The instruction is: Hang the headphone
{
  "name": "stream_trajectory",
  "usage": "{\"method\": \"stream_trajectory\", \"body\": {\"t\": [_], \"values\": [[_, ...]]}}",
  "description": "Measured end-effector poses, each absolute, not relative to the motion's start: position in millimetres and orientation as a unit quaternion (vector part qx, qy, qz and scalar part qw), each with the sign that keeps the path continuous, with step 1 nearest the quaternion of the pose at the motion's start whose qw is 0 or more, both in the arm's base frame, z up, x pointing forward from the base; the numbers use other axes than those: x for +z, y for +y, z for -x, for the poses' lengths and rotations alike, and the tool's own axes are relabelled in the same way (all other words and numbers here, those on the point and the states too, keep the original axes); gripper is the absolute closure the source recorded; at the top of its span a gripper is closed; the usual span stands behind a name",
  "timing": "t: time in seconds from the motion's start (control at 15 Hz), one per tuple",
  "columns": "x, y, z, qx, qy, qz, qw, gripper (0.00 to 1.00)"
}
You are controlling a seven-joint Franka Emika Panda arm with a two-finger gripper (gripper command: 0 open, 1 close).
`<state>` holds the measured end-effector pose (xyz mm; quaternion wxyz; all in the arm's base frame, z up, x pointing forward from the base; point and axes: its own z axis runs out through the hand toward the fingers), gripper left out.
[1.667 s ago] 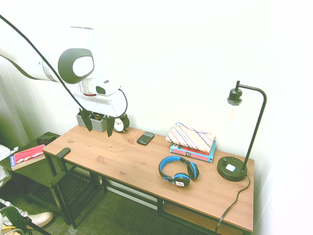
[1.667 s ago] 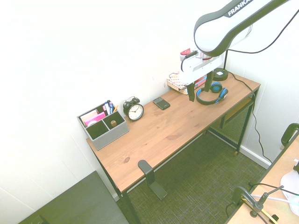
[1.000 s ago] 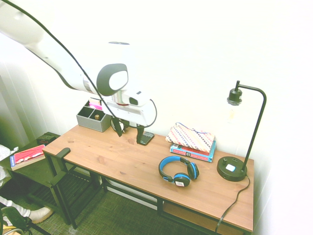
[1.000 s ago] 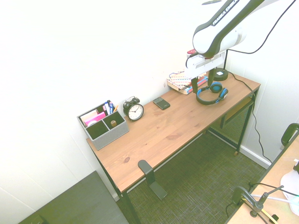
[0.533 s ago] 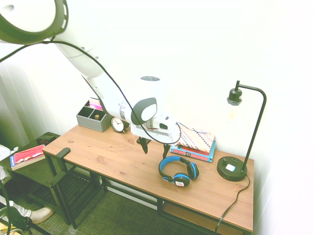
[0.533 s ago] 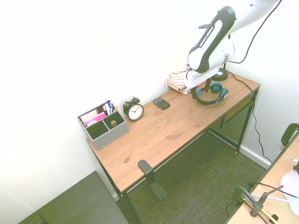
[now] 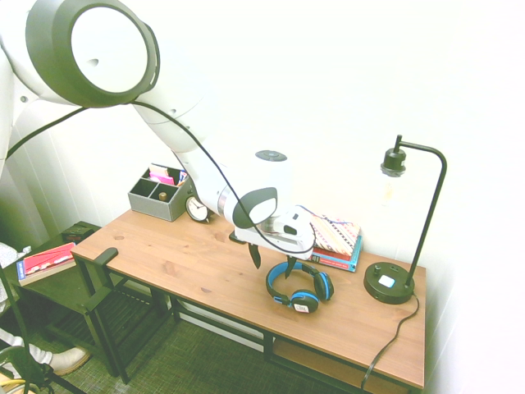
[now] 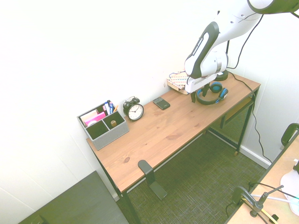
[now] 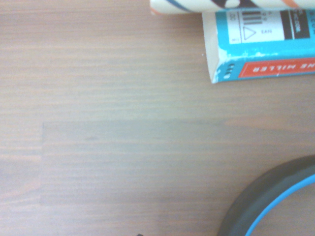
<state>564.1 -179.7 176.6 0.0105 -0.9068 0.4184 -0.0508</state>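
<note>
Above the desk (image 7: 189,267) — the gripper (image 7: 272,267) is hovering wide open and empty, needing centring over the headphone's (image 7: 275,279) band before descending.

Arm extended, gripper low, open.
Arm (image 7: 176,123) reaches down and forward from above; wrist (image 7: 256,205) bent, gripper (image 7: 272,264) directed downward, its two dark fingers (image 7: 255,256) apart, nothing between them.
</note>
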Motion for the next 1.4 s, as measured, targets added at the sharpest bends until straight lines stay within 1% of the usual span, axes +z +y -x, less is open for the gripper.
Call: {"method": "stream_trajectory", "body": {"t": [0.73, 1.07, 1.2, 1.4], "values": [[160, -190, -566, -0.034, 0.423, 0.906, 0.008, 1.0], [165, -195, -566, -0.038, 0.431, 0.901, 0.01, 1.0], [184, -198, -566, -0.031, 0.436, 0.899, 0.015, 1.0], [257, -196, -558, -0.011, 0.44, 0.898, 0.022, 1.0]]}}
